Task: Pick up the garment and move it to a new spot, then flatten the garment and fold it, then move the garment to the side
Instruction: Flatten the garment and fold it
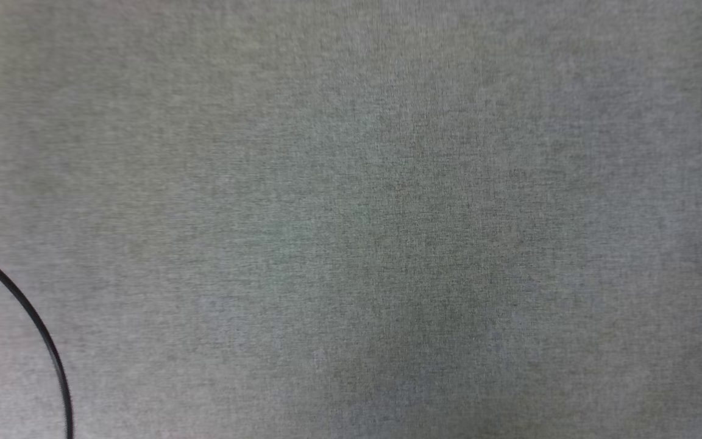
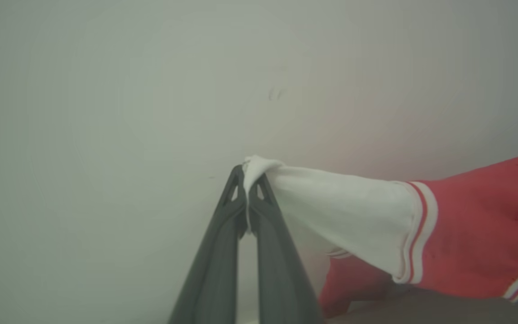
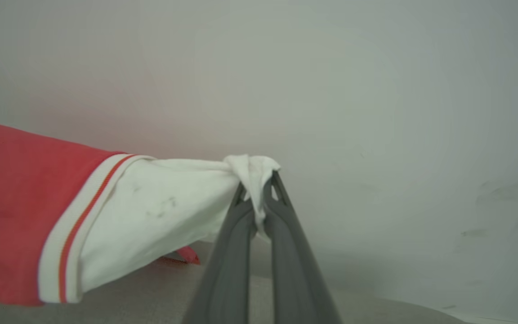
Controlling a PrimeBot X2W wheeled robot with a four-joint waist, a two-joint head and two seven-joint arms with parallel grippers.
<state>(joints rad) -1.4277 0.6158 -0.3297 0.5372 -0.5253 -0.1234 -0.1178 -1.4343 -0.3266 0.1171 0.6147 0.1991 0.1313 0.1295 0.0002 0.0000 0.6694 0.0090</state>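
The garment (image 2: 475, 234), a red jersey with white sleeves and red-and-white striped trim, hangs stretched between my two arms. In the left wrist view my left gripper (image 2: 249, 180) is shut on the end of one white sleeve, and the cloth runs off to the right. In the right wrist view my right gripper (image 3: 259, 184) is shut on the bunched end of the other white sleeve of the garment (image 3: 11, 207), which runs off to the left. Its print is hidden.
The head view looks down on a grey cloth-covered table (image 1: 351, 219) with a thin black cable (image 1: 28, 317) curving across the lower left corner. Behind both grippers stands a plain pale wall (image 3: 376, 90).
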